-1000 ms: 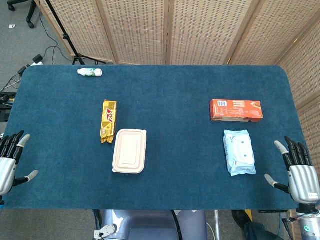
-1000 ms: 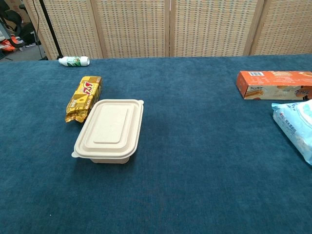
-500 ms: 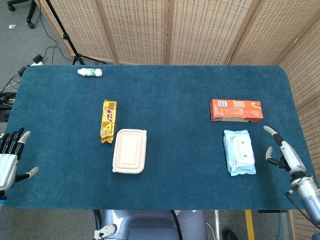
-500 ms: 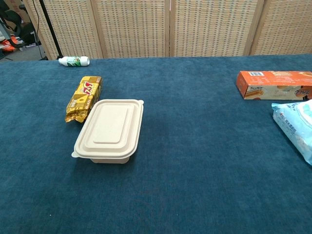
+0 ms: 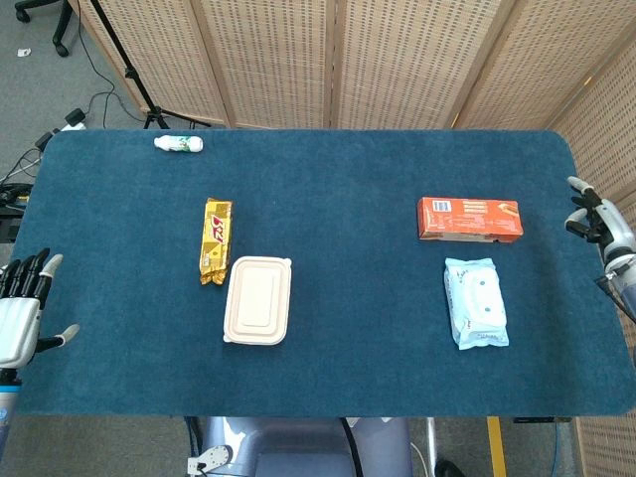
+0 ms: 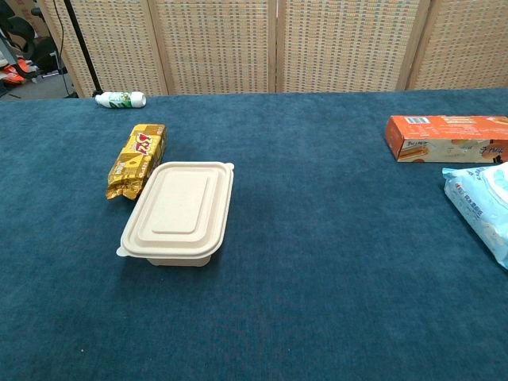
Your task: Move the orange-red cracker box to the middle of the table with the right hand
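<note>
Woven screens back a blue felt worktop [image 5: 328, 179]. Flat rectangular orange-red cracker box [image 5: 469, 219] lies untouched; right hand [image 5: 593, 214] beyond the edge, fingers half curled, holding nothing.

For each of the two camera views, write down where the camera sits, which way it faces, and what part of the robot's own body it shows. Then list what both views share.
Head view: high above the near table edge, looking steeply down on the whole blue table; left hand and right hand show at the side edges.
Chest view: low, near the table's front, looking across it toward the wicker screens; no part of the robot shows.
Shared: orange-red cracker box, wipes pack, lidded container, yellow snack packet, white bottle.
</note>
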`<state>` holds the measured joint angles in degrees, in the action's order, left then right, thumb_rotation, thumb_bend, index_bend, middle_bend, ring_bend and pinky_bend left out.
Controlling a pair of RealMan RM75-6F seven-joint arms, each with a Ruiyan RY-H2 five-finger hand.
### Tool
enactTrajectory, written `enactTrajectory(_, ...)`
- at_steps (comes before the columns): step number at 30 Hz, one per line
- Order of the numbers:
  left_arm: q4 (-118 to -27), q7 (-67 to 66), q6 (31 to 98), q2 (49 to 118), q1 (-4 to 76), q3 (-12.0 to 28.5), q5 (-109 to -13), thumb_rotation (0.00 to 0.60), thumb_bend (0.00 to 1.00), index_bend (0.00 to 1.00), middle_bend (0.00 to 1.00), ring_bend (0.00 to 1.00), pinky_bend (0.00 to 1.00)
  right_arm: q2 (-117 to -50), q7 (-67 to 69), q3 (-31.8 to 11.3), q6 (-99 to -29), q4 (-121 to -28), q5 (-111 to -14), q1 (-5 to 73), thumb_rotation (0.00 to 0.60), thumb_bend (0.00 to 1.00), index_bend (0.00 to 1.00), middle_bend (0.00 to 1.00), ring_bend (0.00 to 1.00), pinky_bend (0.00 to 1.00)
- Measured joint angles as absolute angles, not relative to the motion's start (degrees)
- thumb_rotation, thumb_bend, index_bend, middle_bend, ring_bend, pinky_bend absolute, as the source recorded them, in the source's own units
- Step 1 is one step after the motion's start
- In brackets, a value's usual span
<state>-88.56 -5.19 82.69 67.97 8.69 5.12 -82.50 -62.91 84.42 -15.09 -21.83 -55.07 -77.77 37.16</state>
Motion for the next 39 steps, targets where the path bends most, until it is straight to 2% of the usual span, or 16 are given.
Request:
enactTrajectory(6, -88.36, -7.36, 81.68, 69.02, 9.41, 5.68, -81.0, 0.6, 0.0, 0.0, 0.0, 0.0, 0.0, -72.0, 86.21, -16.78, -11.09, -41.38, -75.36, 42.32, 0.6, 1.0, 0.01, 0.01, 0.0, 0.0)
enactTrajectory(12, -87.76, -8.38, 80.38, 69.66, 10.1, 6.23, -79.28, 0.6, 0.0, 0.0, 0.0, 0.0, 0.0, -79.61, 82.76, -20.08, -3.5, -33.57, -73.28, 45.52, 0.6, 1.0, 0.01, 0.01, 0.0, 0.0)
enactTrajectory(23, -86.84, -8.4, 79.38, 70.01, 10.64, 6.7, -77.72, 0.6, 0.0, 0.0, 0.0, 0.0, 0.0, -85.09, 67.86, -28.4, 3.04, -29.23, -68.42, 47.17, 0.6, 1.0, 0.02, 0.02, 0.0, 0.04)
enactTrajectory(29, -86.54, -8.37, 79.04, 70.09, 10.83, 6.83, -77.21, 0.6, 0.0, 0.0, 0.0, 0.0, 0.0, -86.79, 58.11, -34.23, 7.09, -28.1, -64.3, 47.52, 0.6, 1.0, 0.07, 0.07, 0.0, 0.12)
enactTrajectory(39, -86.5, -8.24, 79.03, 70.08, 10.91, 6.76, -77.06, 0.6, 0.0, 0.0, 0.0, 0.0, 0.0, -88.07, 39.28, -44.7, 13.62, -30.03, -57.04, 47.3, 0.6, 1.0, 0.09, 0.09, 0.0, 0.12)
